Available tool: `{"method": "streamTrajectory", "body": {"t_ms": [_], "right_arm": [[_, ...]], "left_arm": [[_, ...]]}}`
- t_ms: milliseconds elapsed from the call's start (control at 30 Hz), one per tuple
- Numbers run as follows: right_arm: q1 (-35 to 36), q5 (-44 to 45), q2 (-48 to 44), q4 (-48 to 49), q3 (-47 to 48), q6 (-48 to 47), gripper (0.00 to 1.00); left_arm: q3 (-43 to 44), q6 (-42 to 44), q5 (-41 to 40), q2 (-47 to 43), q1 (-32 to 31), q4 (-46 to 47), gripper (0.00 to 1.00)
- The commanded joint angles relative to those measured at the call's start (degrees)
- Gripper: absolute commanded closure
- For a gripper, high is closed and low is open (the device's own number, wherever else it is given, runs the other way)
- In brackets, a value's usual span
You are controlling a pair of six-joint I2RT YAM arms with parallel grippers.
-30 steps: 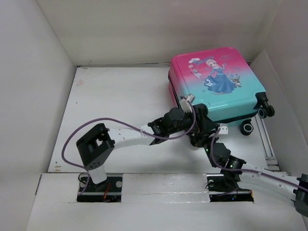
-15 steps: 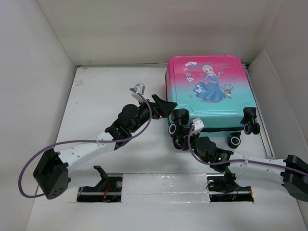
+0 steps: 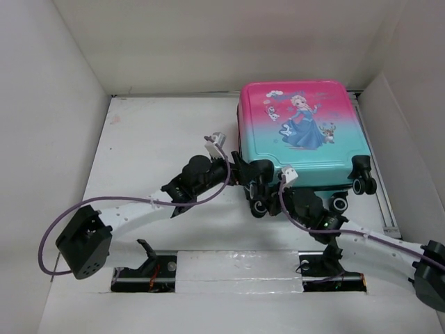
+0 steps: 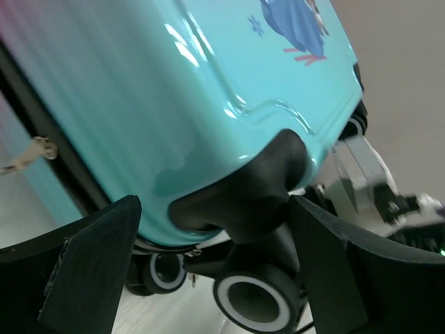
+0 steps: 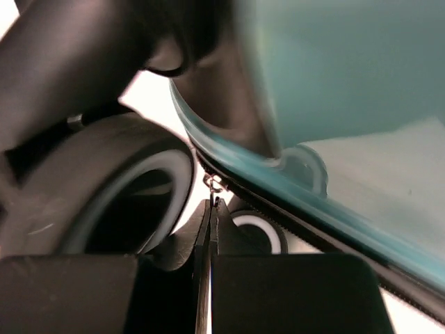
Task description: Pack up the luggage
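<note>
The luggage (image 3: 299, 132) lies flat and closed at the back right, with a pink-to-turquoise shell and a princess print. My left gripper (image 3: 243, 167) is open, its jaws either side of the near-left corner wheel (image 4: 257, 299) and its black housing under the turquoise shell (image 4: 208, 83). My right gripper (image 3: 268, 202) is shut on the small metal zipper pull (image 5: 214, 186), which hangs from the black zipper line below the shell (image 5: 334, 69), beside a wheel (image 5: 125, 188).
White walls enclose the white table (image 3: 160, 132) on the left, back and right. A metal rail (image 3: 386, 209) runs along the right side near the luggage's wheels (image 3: 361, 182). The arm bases (image 3: 146, 268) sit at the near edge.
The luggage has turned square and shifted left. My left gripper swung out left and came back to the near-left wheel corner. My right gripper stayed low at the near edge.
</note>
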Motion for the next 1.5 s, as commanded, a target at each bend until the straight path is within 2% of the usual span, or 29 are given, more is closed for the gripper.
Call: {"method": "streamTrajectory", "body": {"t_ms": [0, 100, 167, 233, 267, 400, 500, 600, 733, 767, 833, 933, 1000, 1067, 1133, 1333, 1400, 1467], "right_arm": [[-10.88, -11.94, -1.73, 1.92, 4.66, -3.79, 1.0], [-16.54, -20.28, 3.79, 1.92, 10.0, -6.96, 1.0], [-16.56, -21.98, 8.17, 1.92, 12.57, -7.48, 1.0], [-15.77, -21.29, 9.42, 1.92, 13.37, -8.02, 1.0], [-15.16, -21.28, 9.43, 2.61, 13.37, -8.02, 1.0], [-15.16, -20.4, 9.43, 4.28, 12.05, -7.49, 1.0], [-15.77, -21.1, 9.43, 4.9, 11.44, -7.49, 1.0], [-15.77, -21.1, 10.04, 5.43, 11.96, -6.96, 1.0], [-16.82, -23.2, 11.44, 5.43, 14.42, -8.71, 1.0], [-16.82, -23.21, 11.45, 5.43, 15.04, -9.59, 1.0], [-17.35, -24.87, 13.03, 5.43, 16.71, -10.13, 1.0], [-18.58, -26.38, 16.19, 5.43, 18.63, -11.44, 1.0], [-19.28, -27.69, 18.47, 5.43, 19.78, -13.02, 1.0], [-20.16, -30.41, 20.14, 4.82, 22.06, -14.34, 1.0], [-21.39, -31.73, 22.52, 4.29, 23.65, -14.96, 1.0], [-21.4, -38.32, 33.84, 4.29, 35.5, -17.33, 1.0], [-19.56, -40.26, 37.62, 2.36, 42.42, -18.65, 1.0], [-17.45, -40.96, 43.77, 0.35, 47.36, -20.23, 1.0]], "left_arm": [[4.03, 1.33, 5.97, 2.22, -1.93, 2.15, 0.18], [5.27, -0.51, 8.61, 5.03, -1.42, 5.57, 0.17], [6.41, -1.21, 9.39, 6.18, -0.01, 7.68, 0.15], [9.04, -1.74, 12.82, 8.54, 1.13, 7.69, 0.13], [10.36, -0.87, 13.53, 9.08, 1.14, 3.6, 0.13], [9.94, -0.07, 12.22, 8.31, 1.14, -1.27, 0.13], [5.9, -1.21, 9.94, 6.54, 1.14, -0.58, 0.15], [6.41, -1.92, 12.64, 9.25, 1.14, 1.62, 0.18], [7.65, -5.08, 16.35, 14.09, 1.14, 5.91, 0.33], [8.17, -6.13, 16.95, 14.88, 1.14, 7.06, 0.44], [8.17, -6.92, 16.44, 16.9, 1.14, 10.22, 0.58], [8.88, -8.85, 16.43, 18.05, 1.75, 15.06, 0.96], [7.57, -10.0, 14.16, 18.05, 2.54, 18.92, 1.0], [4.93, -10.53, 12.05, 14.46, 4.73, 23.4, 1.0], [1.43, -9.92, 9.94, 11.74, 7.1, 23.42, 1.0], [-11.76, -10.44, 9.31, -4.68, 23.0, 24.92, 1.0], [-16.95, -10.44, 9.31, -12.83, 28.35, 22.21, 1.0], [-20.37, -9.84, 8.18, -18.57, 30.22, 18.25, 1.0]]}}
